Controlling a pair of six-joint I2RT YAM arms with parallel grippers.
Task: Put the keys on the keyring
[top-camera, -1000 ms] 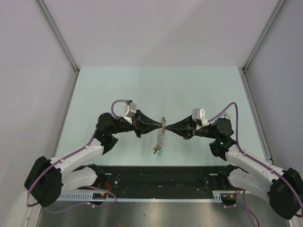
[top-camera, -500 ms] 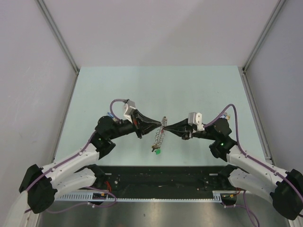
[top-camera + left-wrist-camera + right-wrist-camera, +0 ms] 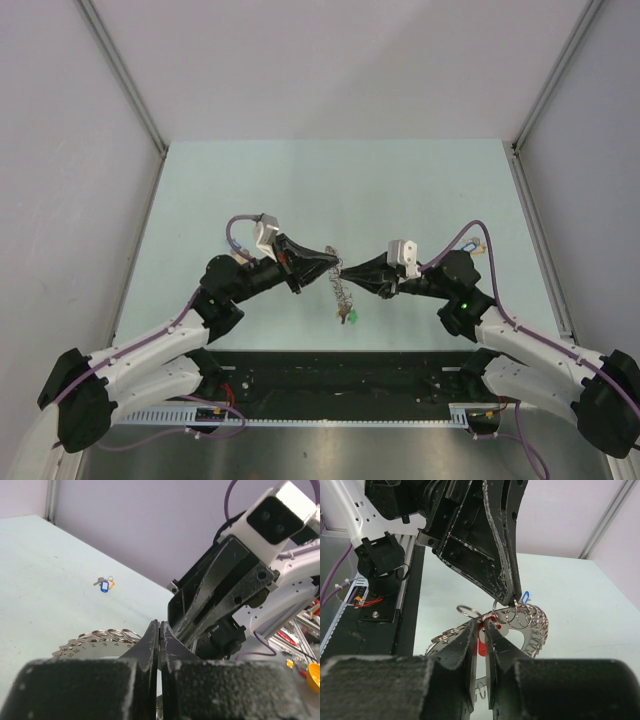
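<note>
The keyring, a floppy silvery loop carrying several small rings, hangs between my two grippers above the table. A green-headed key dangles at its low end. My left gripper is shut on the keyring's top; its jaws stand closed in the left wrist view, with the keyring beside them. My right gripper meets it from the right. In the right wrist view the right gripper is just opening at a red-headed key right at the keyring.
A blue-headed key and a yellow-headed key lie together on the pale green table, far from the grippers. The blue one shows behind the ring in the right wrist view. Grey walls enclose the table; a black rail runs along its near edge.
The right gripper has shifted a little left and nearer, and the left wrist has turned. The hanging keyring and green key have swung slightly right. The left gripper stays shut; the right is starting to open.
</note>
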